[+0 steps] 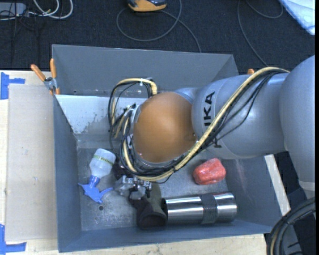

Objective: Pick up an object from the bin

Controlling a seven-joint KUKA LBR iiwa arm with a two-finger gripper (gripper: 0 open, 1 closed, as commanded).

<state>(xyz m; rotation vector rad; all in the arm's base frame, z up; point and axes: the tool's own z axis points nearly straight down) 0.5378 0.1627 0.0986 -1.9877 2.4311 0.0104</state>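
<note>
grey metal bin on a pale wooden table; hand, open or closed i cannot tell, near the bin's front, beside a steel cylinder lying left-right, black end toward the hand

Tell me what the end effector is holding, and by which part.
Cannot be told: the end effector sits under the orange wrist cover, between the white bottle and the steel cylinder.
</note>
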